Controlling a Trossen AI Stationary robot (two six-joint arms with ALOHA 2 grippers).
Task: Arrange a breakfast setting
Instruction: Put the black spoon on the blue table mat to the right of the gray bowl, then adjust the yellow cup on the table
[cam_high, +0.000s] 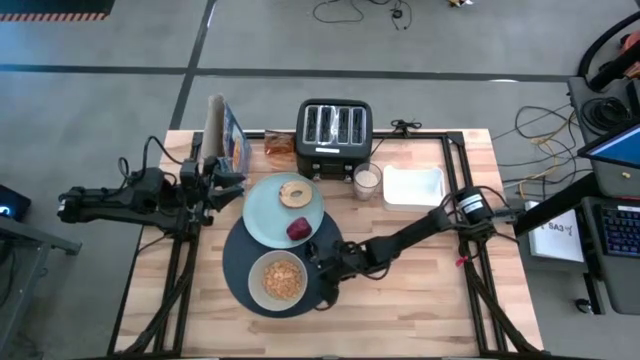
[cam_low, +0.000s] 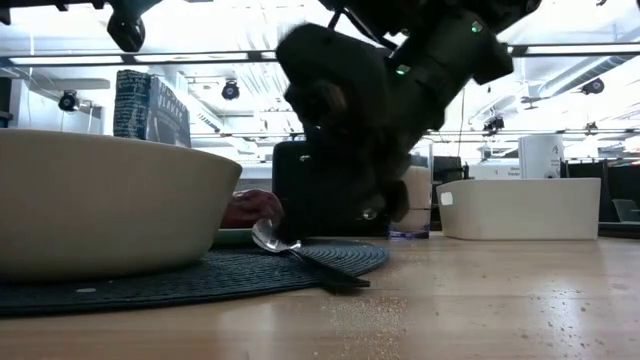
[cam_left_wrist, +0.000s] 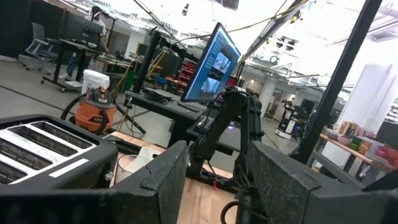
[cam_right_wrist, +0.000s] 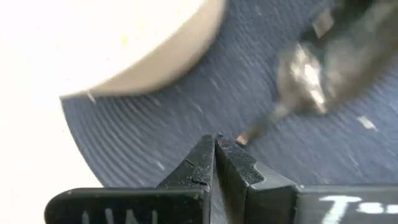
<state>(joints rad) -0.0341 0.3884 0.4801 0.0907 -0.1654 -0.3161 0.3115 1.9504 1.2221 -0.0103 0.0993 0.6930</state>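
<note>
Metal spoon (cam_low: 300, 247): lies on round dark-blue placemat (cam_high: 240, 275), beside beige bowl (cam_high: 277, 279). Right claw (cam_right_wrist: 216, 144): pinched shut on the spoon's handle. Left claw (cam_left_wrist: 214, 180): parted, empty, idle near table's left edge. Advice: lay handle flat, parallel to bowl, then release.

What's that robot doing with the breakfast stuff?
It's setting a breakfast place. The right hand, shut on the spoon, holds it low over the dark-blue placemat, beside the bowl. A plate with a bagel and a small red fruit overlaps the placemat's far edge. The left hand waits, part open and empty, near the table's left edge.
</note>
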